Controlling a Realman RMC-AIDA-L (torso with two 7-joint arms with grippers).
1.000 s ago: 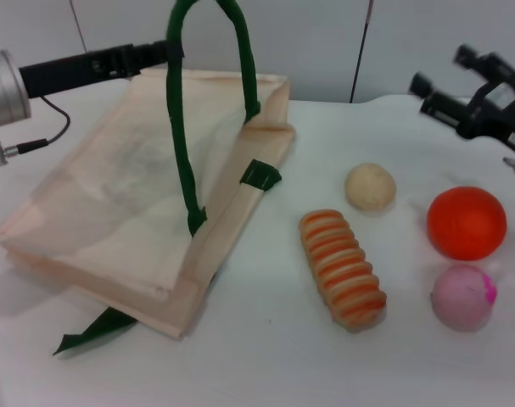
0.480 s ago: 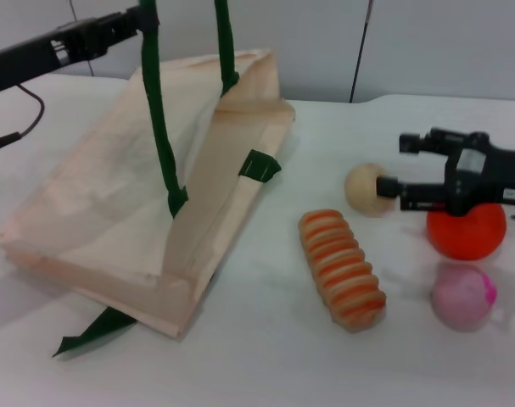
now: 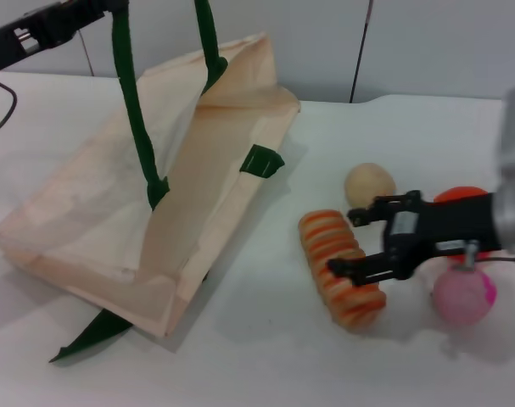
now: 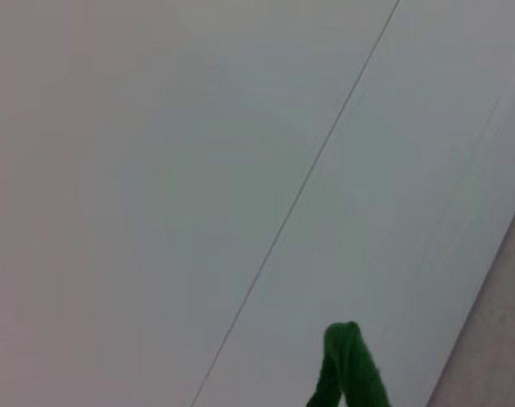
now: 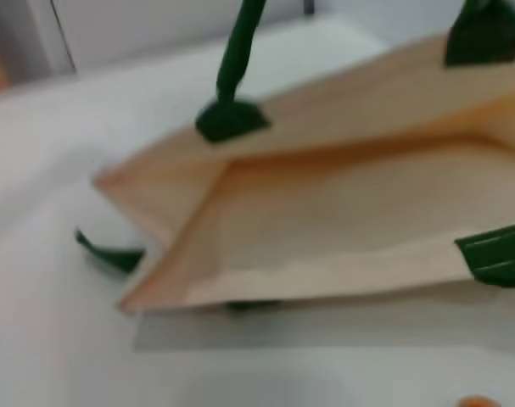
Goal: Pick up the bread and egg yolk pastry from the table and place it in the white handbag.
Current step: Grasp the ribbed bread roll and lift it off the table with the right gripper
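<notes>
1. Head view: the white handbag (image 3: 168, 182) lay on the table (image 3: 257, 356) toward the robot's left, its mouth lifted open. One green handle (image 3: 134, 119) was pulled upward.
2. Head view: the left gripper (image 3: 113, 5) sat at the top left, at the raised handle. Its fingers were closed on the handle.
3. Head view: the bread (image 3: 340, 268) lay on the table to the right of the bag, apart from it. The right gripper (image 3: 357, 242) was over the bread, fingers spread apart, one near its far end and one across its middle. Contact could not be confirmed.
4. Head view: the egg yolk pastry (image 3: 370, 184) rested on the table just beyond the bread, untouched. An orange ball (image 3: 461, 197) showed partly behind the right arm; a pink ball (image 3: 463, 293) lay in front of it.
5. Left wrist view: mostly pale wall, with the tip of a green handle (image 4: 349, 366) at the frame edge. No fingers showed.
6. Right wrist view: the bag (image 5: 342, 212) filled the frame, its open mouth facing the camera, with green tabs (image 5: 232, 119) on its edges. A sliver of the bread (image 5: 475, 401) showed at the frame edge. No fingers showed.
</notes>
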